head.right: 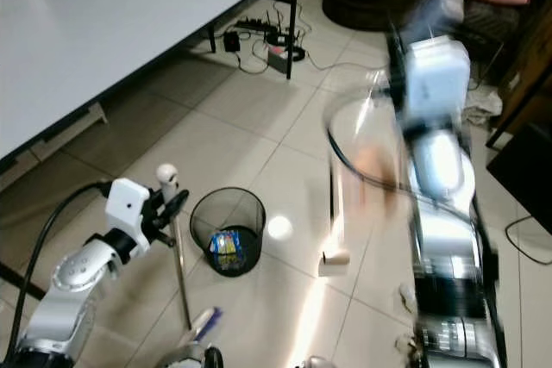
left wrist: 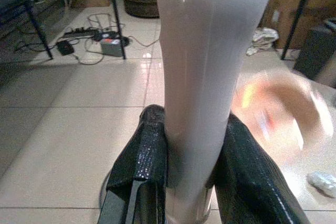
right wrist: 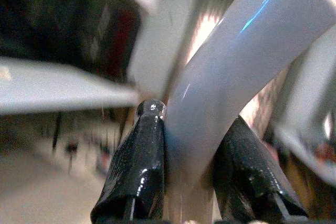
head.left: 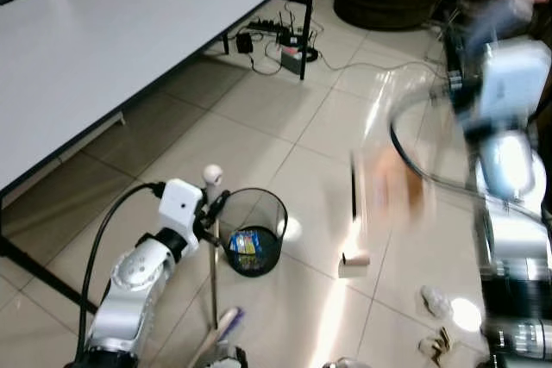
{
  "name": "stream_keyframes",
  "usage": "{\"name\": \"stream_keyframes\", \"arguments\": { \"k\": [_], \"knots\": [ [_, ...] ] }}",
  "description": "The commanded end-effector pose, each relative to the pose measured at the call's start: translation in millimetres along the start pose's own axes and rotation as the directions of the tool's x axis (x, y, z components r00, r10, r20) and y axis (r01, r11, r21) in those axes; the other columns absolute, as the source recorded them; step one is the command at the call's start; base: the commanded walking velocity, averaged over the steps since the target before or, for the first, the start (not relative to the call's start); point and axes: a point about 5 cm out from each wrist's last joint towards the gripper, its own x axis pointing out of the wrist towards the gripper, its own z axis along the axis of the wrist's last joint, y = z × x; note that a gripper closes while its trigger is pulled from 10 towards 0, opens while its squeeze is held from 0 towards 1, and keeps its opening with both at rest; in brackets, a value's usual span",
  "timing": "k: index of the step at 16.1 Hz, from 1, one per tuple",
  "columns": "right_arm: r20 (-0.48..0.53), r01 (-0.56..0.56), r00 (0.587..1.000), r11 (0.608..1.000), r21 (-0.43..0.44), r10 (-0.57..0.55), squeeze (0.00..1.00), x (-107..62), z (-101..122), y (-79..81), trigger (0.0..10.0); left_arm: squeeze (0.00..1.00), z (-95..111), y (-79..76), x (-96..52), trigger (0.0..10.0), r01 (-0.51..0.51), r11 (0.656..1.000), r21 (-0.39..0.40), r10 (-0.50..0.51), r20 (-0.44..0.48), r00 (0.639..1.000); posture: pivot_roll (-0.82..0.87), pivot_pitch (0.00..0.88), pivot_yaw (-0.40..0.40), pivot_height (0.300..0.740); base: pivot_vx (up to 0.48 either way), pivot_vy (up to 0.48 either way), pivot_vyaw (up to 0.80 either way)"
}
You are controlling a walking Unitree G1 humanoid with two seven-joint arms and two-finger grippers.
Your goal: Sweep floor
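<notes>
Between our left gripper's (left wrist: 191,182) glossy black fingers (left wrist: 144,166) we see a pale white handle (left wrist: 202,77); the right gripper's (right wrist: 191,169) black fingers (right wrist: 139,166) flank a blue-tinged white bar (right wrist: 247,61), above beige floor tiles (left wrist: 68,129)

Beige tiled floor (head.left: 259,127) beneath a long grey table (head.left: 103,40).

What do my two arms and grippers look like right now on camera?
The left arm is silver metal with a white boxy wrist block, and a black cable loops from it down past the elbow. The left gripper has two long, glossy black fingers with a pebbled texture. The right arm is motion-blurred: silver and white segments with a black cable curving alongside. The right gripper has the same shiny black fingers.
</notes>
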Motion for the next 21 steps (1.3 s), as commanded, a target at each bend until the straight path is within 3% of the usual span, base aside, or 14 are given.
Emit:
{"name": "stream_keyframes", "arguments": {
  "k": [1,3,7,9,13,16,19,21],
  "knots": [
    [-0.002,0.027,1.0,1.0,-0.003,-0.027,0.0,0.6,4.2,1.2,10.0,0.0,5.8,-4.2,6.7,10.0,0.032,0.999,0.019,-0.032,0.028,0.999,0.0,0.026,0.013,0.74,0.0,0.0,0.0],
    [-0.068,0.059,0.996,0.998,-0.018,-0.06,0.0,-3.8,-5.9,2.3,10.0,0.0,9.3,-9.0,9.8,10.0,0.058,0.998,0.024,-0.059,0.035,0.998,0.01,0.034,0.009,0.74,0.0,0.0,0.0],
    [-0.156,0.098,0.983,0.995,-0.02,-0.1,0.0,-13.3,-17.3,-1.7,10.0,0.0,15.0,-22.3,12.4,10.0,0.1,0.995,-0.003,-0.099,0.054,0.994,0.01,0.059,0.006,0.74,0.0,0.0,-0.8],
    [-0.187,0.136,0.973,0.991,-0.013,-0.136,0.0,-18.1,-22.7,-6.2,10.0,0.0,5.5,-23.4,8.4,10.0,0.096,0.994,-0.042,-0.097,-0.013,0.995,0.01,0.06,0.006,0.74,0.0,0.0,-0.8],
    [-0.223,0.093,0.971,0.995,0.036,-0.083,0.0,-20.7,-25.0,9.2,10.0,0.0,15.3,-18.1,11.6,10.0,0.037,0.994,-0.107,-0.034,0.029,0.999,0.02,0.091,-0.005,0.74,0.0,0.0,-0.8],
    [-0.244,0.057,0.969,0.996,0.068,-0.038,0.0,-37.8,-30.1,24.1,10.0,0.0,19.0,-21.0,6.8,10.0,-0.01,0.995,-0.103,0.013,0.028,1.0,0.02,0.086,0.013,0.74,0.0,0.0,-0.8],
    [-0.244,0.1,0.967,0.992,0.075,-0.079,0.0,-41.4,-30.6,19.9,10.0,0.0,22.4,-15.9,22.9,10.0,-0.062,0.997,-0.043,0.063,0.028,0.998,0.01,0.051,0.026,0.74,0.0,0.0,-0.8],
    [-0.229,0.118,0.968,0.991,0.069,-0.099,0.0,-36.8,-28.0,16.6,10.0,0.0,34.4,-16.2,30.8,10.0,-0.071,0.995,-0.07,0.076,0.067,0.995,0.01,0.057,0.027,0.74,0.0,0.0,-0.8]
  ]
}}
